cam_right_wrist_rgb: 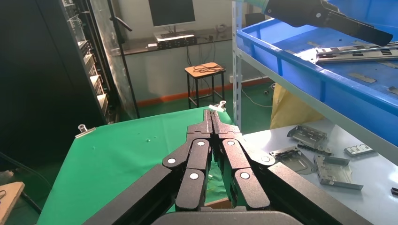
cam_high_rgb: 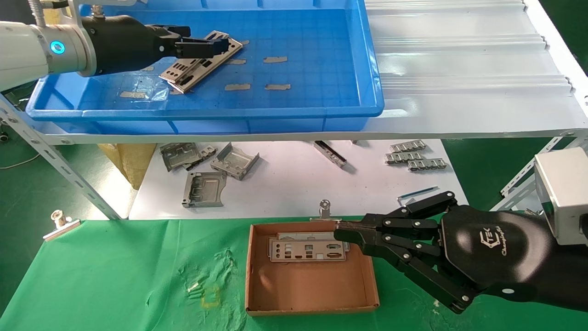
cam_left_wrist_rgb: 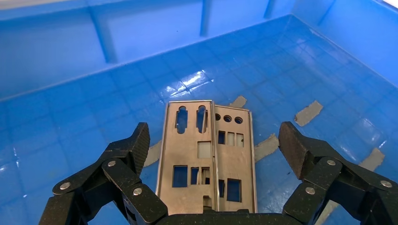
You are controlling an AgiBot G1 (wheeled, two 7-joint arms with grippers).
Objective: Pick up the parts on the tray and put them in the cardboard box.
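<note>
Left gripper (cam_left_wrist_rgb: 213, 145) is inside the tray (cam_high_rgb: 363, 99), fingers spread wide, hovering over the parts (cam_left_wrist_rgb: 206, 159) with one fingertip on each side, not touching them. Right gripper (cam_high_rgb: 342, 235) sits at the far-right rim of the cardboard box (cam_high_rgb: 312, 303), fingers pressed together, holding nothing.

Parts in the tray: two flat silver-grey plates, overlapped and slightly offset, long rectangles punched with slots, round holes and small rectangular windows; they lie angled on the grid floor, left half of the tray. Two more plates (cam_high_rgb: 308, 248) lie flat in the box, at its far side, just beside the right fingertips.

Tray floor has several tape strips (cam_high_rgb: 275, 59) stuck on. Tray rests on a white shelf (cam_high_rgb: 459, 69). Below it a white table (cam_high_rgb: 285, 188) carries bent grey brackets (cam_high_rgb: 204, 168) and comb-like strips (cam_high_rgb: 415, 157). Box sits on green cloth (cam_high_rgb: 115, 276) held by binder clips (cam_high_rgb: 59, 223). Right wrist view shows a stool (cam_right_wrist_rgb: 205, 70) and a monitor (cam_right_wrist_rgb: 171, 11) behind.
</note>
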